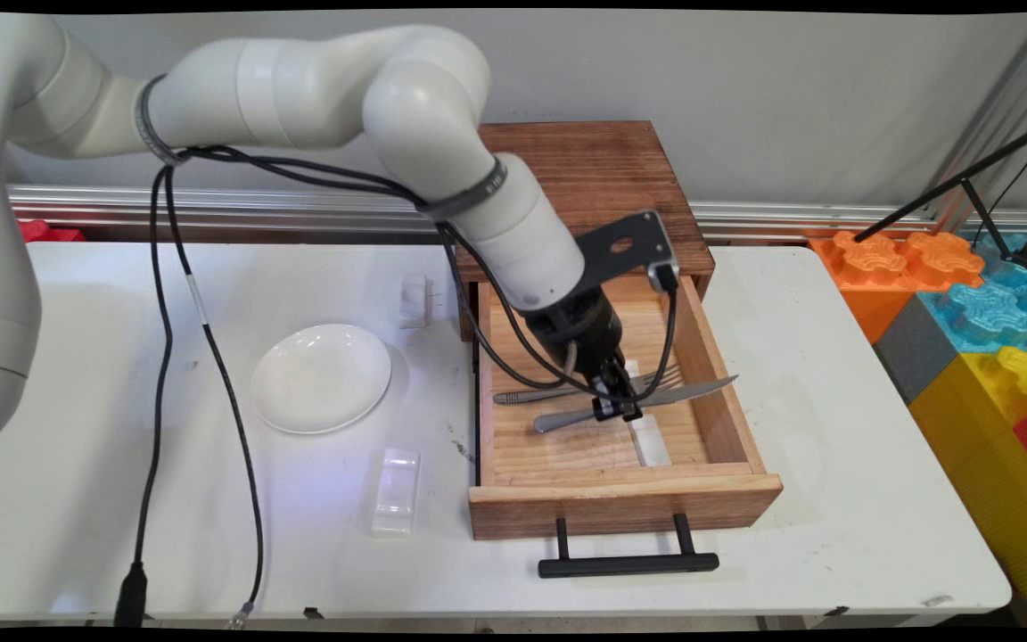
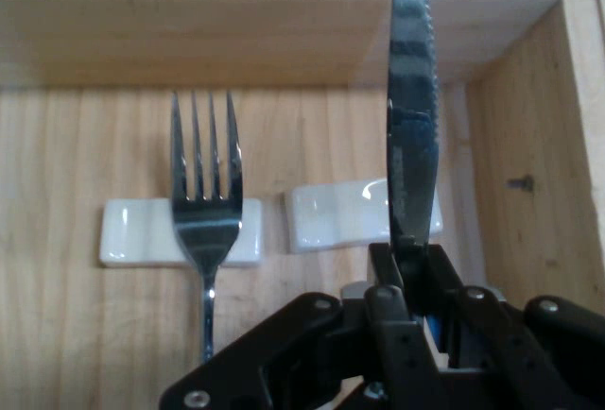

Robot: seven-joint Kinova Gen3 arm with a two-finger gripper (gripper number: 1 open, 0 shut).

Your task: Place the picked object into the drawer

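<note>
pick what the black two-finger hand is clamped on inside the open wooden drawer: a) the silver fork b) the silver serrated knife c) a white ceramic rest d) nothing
b: the black two-finger hand is shut on the silver serrated knife, whose blade rises from between its fingers, while the silver fork lies apart on a white ceramic rest on the floor of the open wooden drawer.

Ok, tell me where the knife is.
The knife is in the open wooden drawer, gripped by the end effector, just right of the fork in the hand view.
</note>
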